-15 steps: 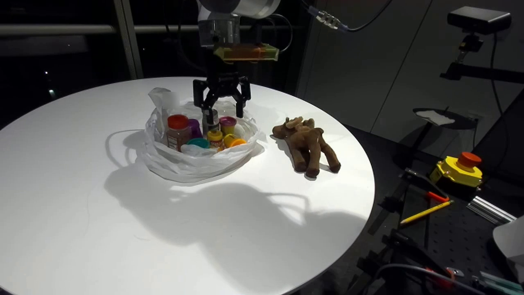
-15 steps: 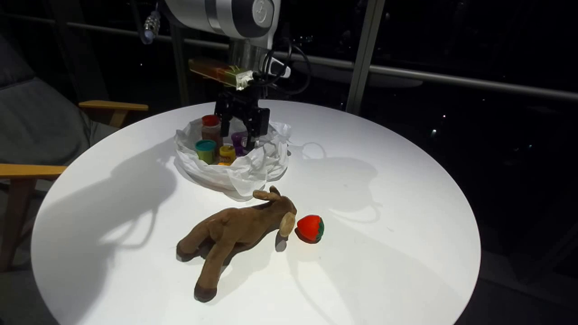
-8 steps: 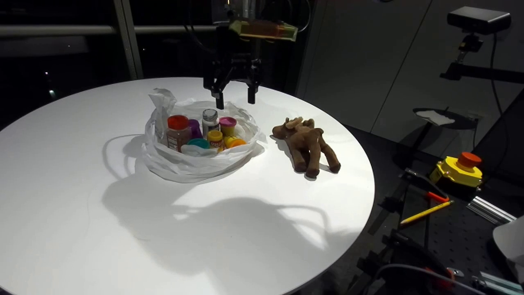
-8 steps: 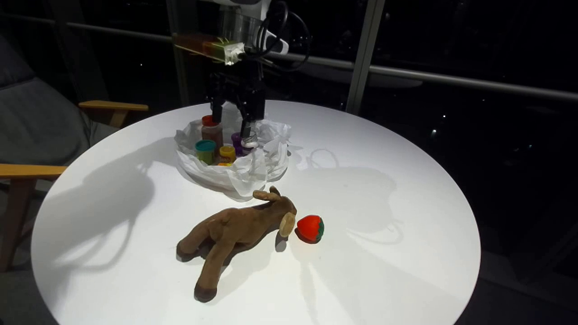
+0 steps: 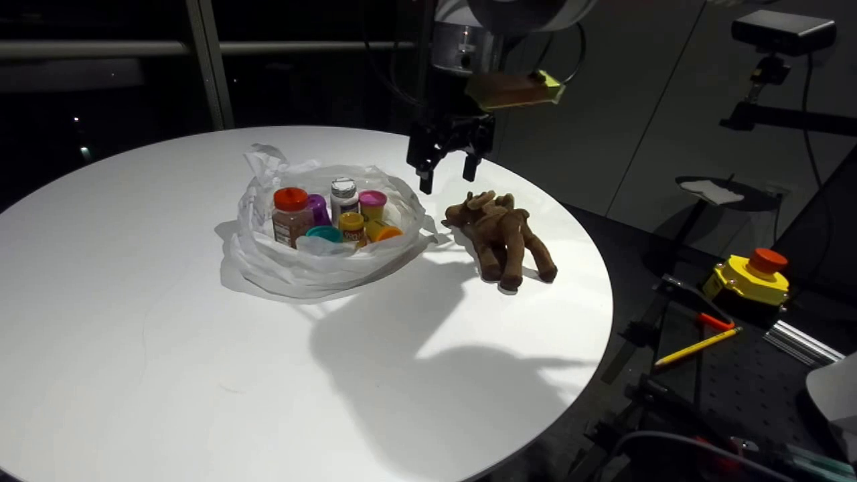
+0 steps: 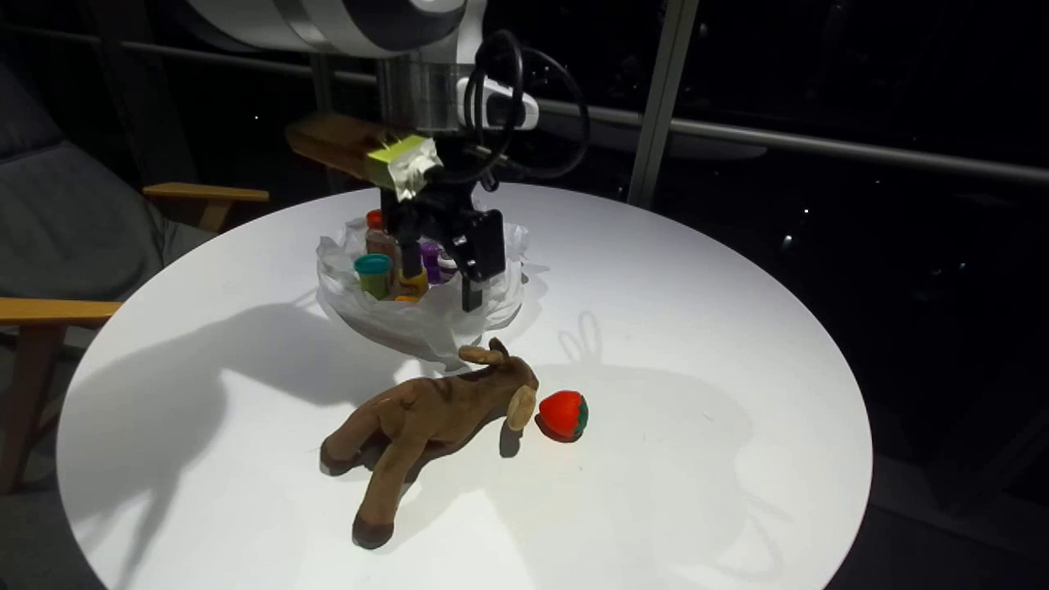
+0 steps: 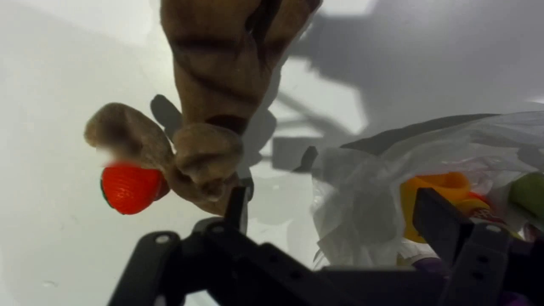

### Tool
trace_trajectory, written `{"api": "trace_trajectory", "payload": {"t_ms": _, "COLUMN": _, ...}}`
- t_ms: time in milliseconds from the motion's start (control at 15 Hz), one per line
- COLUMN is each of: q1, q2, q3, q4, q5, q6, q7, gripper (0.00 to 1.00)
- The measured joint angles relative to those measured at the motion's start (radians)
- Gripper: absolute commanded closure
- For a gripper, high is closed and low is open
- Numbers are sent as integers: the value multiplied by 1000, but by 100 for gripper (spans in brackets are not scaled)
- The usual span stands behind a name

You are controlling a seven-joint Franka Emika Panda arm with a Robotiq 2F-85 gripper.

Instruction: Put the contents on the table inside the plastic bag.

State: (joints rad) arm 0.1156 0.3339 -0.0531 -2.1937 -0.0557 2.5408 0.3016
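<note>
A white plastic bag (image 5: 321,273) lies open on the table, also seen in an exterior view (image 6: 434,329). It holds a red-lidded jar (image 5: 292,217), a white bottle (image 5: 344,199), a purple thing and several small colored tubs. A brown plush moose (image 5: 499,237) lies on the table beside the bag. A red toy strawberry (image 6: 564,414) lies by its head; the wrist view shows it too (image 7: 129,189). My gripper (image 5: 447,177) is open and empty, in the air between bag and moose head. In the wrist view its fingers straddle the bag's edge (image 7: 361,204).
The round white table (image 5: 167,375) bears bag and toys. A grey chair with wooden armrests (image 6: 205,193) stands at the table's edge. A dark cart with a yellow-and-red stop button (image 5: 750,278) and a pencil (image 5: 698,348) stands off the table.
My open gripper has risen out of the bag's mouth and moved sideways toward the moose, rightward in an exterior view. The bag, its contents, the moose and the strawberry stay in place.
</note>
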Motion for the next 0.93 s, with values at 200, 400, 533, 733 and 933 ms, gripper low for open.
{"api": "trace_trajectory", "payload": {"t_ms": 200, "q1": -9, "q2": -51, "q3": -69, "q4": -163, "q5": -23, "q6": 221, "q7": 55, "gripper": 0}}
{"api": "trace_trajectory", "payload": {"t_ms": 400, "q1": -40, "q2": -79, "q3": -132, "q4": -250, "q5": -14, "q6": 334, "q7": 103, "gripper": 0}}
{"api": "trace_trajectory", "payload": {"t_ms": 533, "q1": -66, "q2": -81, "q3": -156, "q4": -267, "q5": 21, "q6": 356, "q7": 122, "gripper": 0}}
{"api": "trace_trajectory", "payload": {"t_ms": 733, "q1": -106, "q2": -80, "q3": -153, "q4": -264, "q5": 112, "q6": 355, "q7": 122, "gripper": 0}}
{"api": "trace_trajectory", "payload": {"t_ms": 933, "q1": -145, "q2": -69, "q3": -109, "q4": -236, "q5": 229, "q6": 352, "q7": 112, "gripper": 0}}
